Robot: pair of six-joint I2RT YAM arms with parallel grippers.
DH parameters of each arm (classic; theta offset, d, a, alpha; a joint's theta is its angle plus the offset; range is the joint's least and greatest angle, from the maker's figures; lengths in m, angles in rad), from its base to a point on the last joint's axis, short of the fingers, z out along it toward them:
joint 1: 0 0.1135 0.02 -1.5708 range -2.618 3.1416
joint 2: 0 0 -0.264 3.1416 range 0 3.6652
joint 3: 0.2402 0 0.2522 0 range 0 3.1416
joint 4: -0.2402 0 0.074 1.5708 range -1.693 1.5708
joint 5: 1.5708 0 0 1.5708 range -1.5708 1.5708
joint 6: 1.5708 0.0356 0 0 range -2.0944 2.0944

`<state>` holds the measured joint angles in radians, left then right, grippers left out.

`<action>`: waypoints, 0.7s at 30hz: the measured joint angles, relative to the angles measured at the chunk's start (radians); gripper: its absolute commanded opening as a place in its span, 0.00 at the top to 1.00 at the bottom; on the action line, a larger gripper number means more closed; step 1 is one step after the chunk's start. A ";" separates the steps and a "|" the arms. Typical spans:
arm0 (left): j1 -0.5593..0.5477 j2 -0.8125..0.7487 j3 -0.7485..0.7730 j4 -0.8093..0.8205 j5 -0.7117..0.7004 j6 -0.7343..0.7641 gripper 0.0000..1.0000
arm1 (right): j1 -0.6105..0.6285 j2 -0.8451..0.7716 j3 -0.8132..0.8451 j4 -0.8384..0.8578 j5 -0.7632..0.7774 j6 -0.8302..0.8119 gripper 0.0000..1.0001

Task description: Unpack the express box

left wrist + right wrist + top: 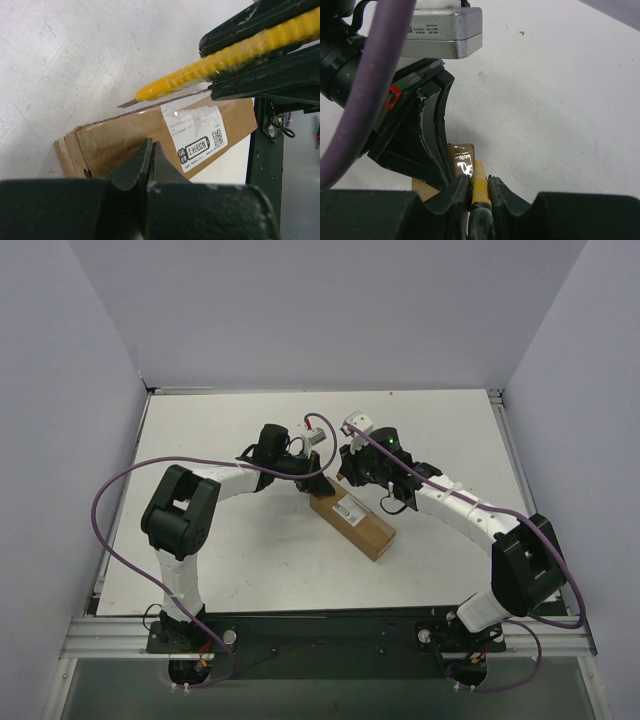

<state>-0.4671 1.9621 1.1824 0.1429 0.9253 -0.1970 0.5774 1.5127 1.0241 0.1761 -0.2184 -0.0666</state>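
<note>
1. At the near edge of the white table (250, 560) stand the bases of the left arm (180, 520) and the right arm (520, 570). Both arms bend inward toward the middle of the table. A purple cable (118, 490) loops out from the left arm.
2. The express box (368, 532) lies flat near the middle of the table, slantwise, with one end toward the near right and the other toward the far left. Its top is closed. It carries a white printed label (355, 511), and glossy tape runs along the seam.
3. The left gripper (318, 483) is at the far-left end of the box. Its two black fingers (132, 167) are pressed together with nothing between them. In the left wrist view their tips sit over the brown top face, just beside the label. Whether they press on the cardboard cannot be told.
4. The right gripper (345, 475) is just beside it, over the same end of the box. It pinches a yellow utility knife (220, 60) by its ribbed handle. A short blade (127, 103) sticks out and points along the far upper edge of the box, very near it. Whether it touches cannot be told.
5. Beyond the grippers is bare tabletop, and then the grey walls (330, 310).
</note>
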 measured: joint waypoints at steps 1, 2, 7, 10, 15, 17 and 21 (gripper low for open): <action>0.000 0.000 0.000 0.001 0.000 -0.001 1.00 | 0.000 0.000 0.000 -0.002 0.000 0.002 1.00; 0.000 0.000 0.000 0.001 0.000 -0.001 1.00 | 0.000 0.000 0.000 -0.002 0.000 0.003 1.00; 0.000 0.000 0.000 0.002 0.001 -0.001 1.00 | 0.001 0.000 0.000 -0.002 0.000 0.006 1.00; 0.000 0.000 0.000 0.003 0.002 -0.002 1.00 | 0.002 0.000 0.001 -0.002 -0.006 -0.001 1.00; 0.000 0.000 0.000 0.004 0.003 -0.002 1.00 | 0.002 0.004 0.001 -0.002 -0.012 -0.014 1.00; 0.000 0.000 0.000 0.004 0.003 -0.002 1.00 | 0.002 0.007 0.001 -0.005 -0.014 -0.016 1.00; 0.000 0.000 0.000 0.004 0.003 -0.002 1.00 | 0.002 0.008 0.001 -0.009 -0.015 -0.017 1.00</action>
<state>-0.4667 1.9625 1.1824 0.1467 0.9283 -0.1986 0.5789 1.5211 1.0252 0.1669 -0.2333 -0.0837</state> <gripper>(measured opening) 0.019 0.186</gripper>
